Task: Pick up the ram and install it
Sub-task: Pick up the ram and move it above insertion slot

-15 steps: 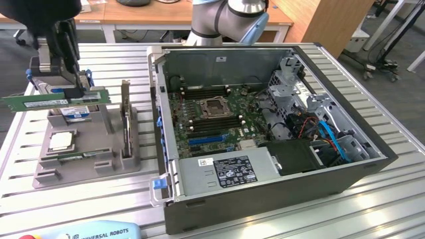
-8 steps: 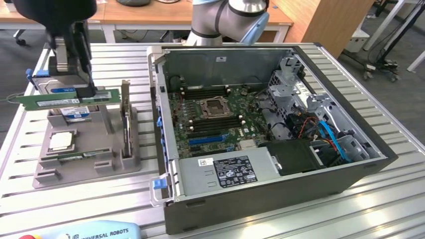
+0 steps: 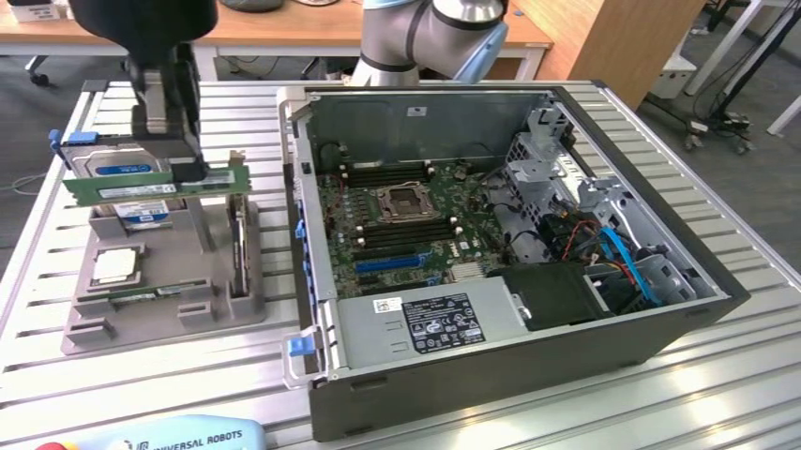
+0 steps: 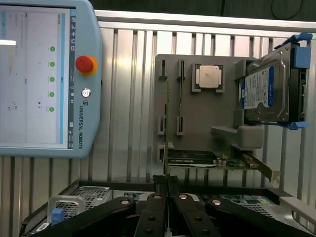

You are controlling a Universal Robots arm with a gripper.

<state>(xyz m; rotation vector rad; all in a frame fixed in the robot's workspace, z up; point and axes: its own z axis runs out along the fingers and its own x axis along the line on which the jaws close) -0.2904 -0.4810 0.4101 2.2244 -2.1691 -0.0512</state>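
Table: slatted metal; it carries the case and the holder.
Case: open, at the exterior view's right, motherboard exposed.
Holder: grey, just beside the case.
Gripper: above the holder, fingers closed on the ram.
Drive: on edge in the holder.
Ram: held level above the holder, outside the case.
Processor: flat in the holder.

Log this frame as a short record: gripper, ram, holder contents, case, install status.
gripper: shut on the ram
ram: held level in the air above the gray holder
holder: on the slatted table, at the exterior view's left of the case; hard drive and processor sit in it
case: open, motherboard exposed
install: not done; ram apart from the case
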